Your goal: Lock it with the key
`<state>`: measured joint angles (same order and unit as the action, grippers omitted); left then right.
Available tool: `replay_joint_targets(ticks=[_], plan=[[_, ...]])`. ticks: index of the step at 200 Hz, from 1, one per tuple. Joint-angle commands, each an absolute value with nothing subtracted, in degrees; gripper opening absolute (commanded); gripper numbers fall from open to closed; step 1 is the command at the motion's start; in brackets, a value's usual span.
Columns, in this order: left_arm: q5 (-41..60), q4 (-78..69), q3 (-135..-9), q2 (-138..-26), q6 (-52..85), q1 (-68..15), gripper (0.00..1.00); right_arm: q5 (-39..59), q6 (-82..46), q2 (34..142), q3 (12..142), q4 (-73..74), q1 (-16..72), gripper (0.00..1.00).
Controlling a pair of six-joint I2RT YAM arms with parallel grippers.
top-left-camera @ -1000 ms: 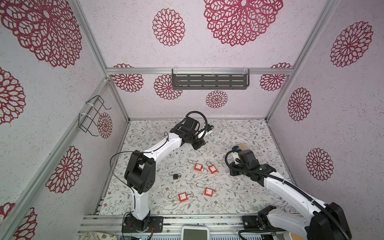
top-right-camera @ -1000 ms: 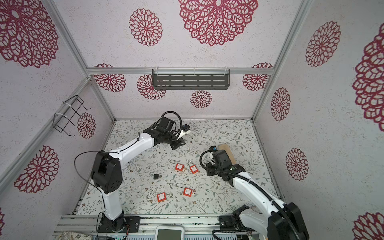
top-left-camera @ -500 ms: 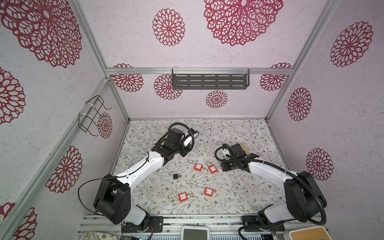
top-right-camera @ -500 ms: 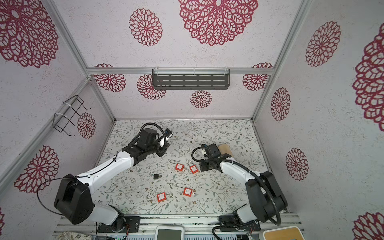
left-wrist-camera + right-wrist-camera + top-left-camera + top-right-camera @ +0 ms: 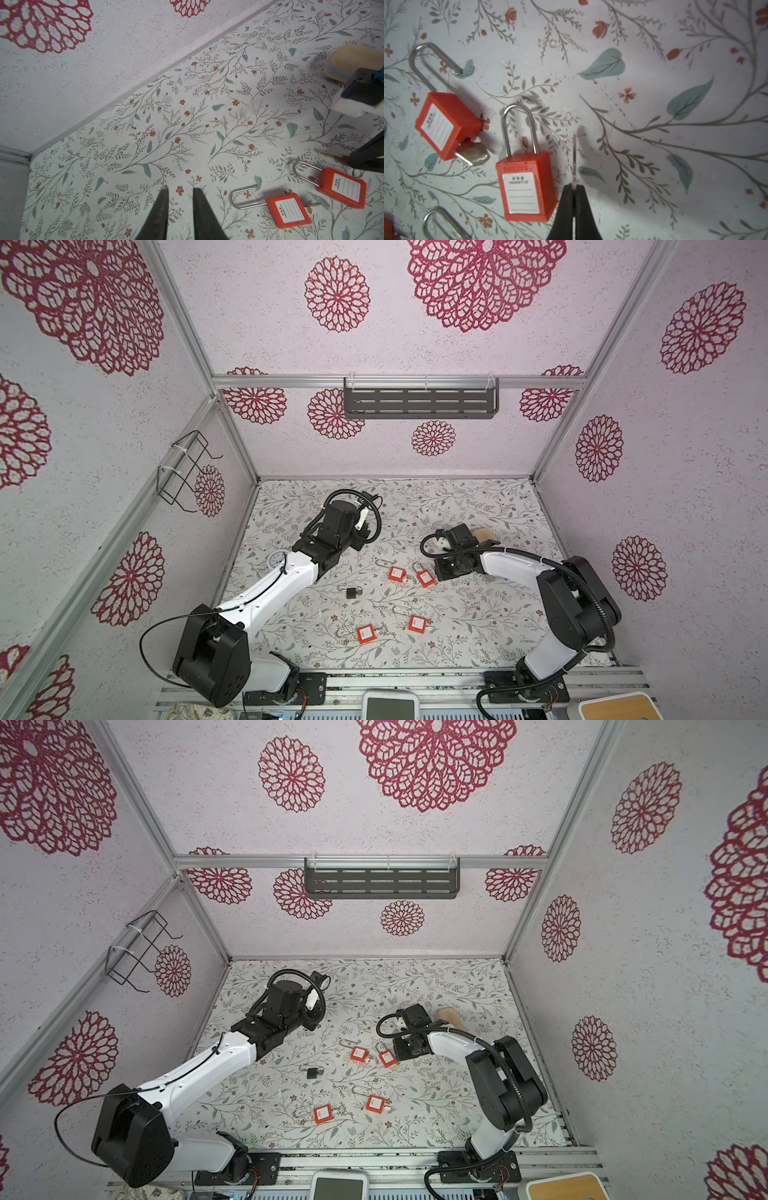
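Right wrist view: right gripper (image 5: pixel 574 188) fingers run off the frame edge. The key (image 5: pixel 574 158) is pinched edge-on, so only the thin blade shows and the bow is hidden between the fingers. Third padlock (image 5: pixel 443 223) is cropped, shackle only. Second key (image 5: pixel 472 152) has its blade buried in the open-shackle padlock (image 5: pixel 446 124).

Left wrist view: left gripper (image 5: pixel 179 190) fingers are cropped. Tan block (image 5: pixel 357 58) is partly behind the camera housing (image 5: pixel 365 91) and also cropped.

In both top views the small black padlock (image 5: pixel 352 593) is too small to tell its shackle state, and the white device (image 5: pixel 390 703) is cut by the bottom edge.
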<state>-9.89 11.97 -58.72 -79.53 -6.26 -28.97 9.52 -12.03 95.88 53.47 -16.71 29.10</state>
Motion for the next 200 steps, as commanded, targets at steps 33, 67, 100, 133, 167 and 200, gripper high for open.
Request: replay_joint_targets(ticks=[33, 67, 100, 133, 167, 200], plan=[[-10.53, 15.77, -61.52, -80.38, -4.31, -28.69, 0.26, 7.37, -11.57, 95.67, 55.45, -18.95, 29.27, 0.17], [-10.56, 17.96, -61.43, -78.89, -4.14, -28.61, 0.28, 4.61, -10.03, 92.71, 56.36, -20.04, 29.27, 0.34], [-11.64, 22.59, -63.11, -77.89, -3.29, -28.29, 0.29, 1.71, -7.51, 89.3, 59.6, -23.37, 29.27, 0.43], [-9.64, 26.74, -63.88, -76.11, -1.38, -26.59, 0.3, 3.06, -4.51, 86.49, 63.17, -24.26, 31.66, 0.52], [0.2, 26.04, -60.22, -72.36, 4.58, -20.17, 0.29, 2.95, -0.12, 89.3, 67.63, -24.52, 37.9, 0.55], [8.39, 25.47, -57.57, -69.73, 7.81, -15.36, 0.27, 4.69, 5.63, 94.3, 70.99, -23.83, 42.09, 0.57]])
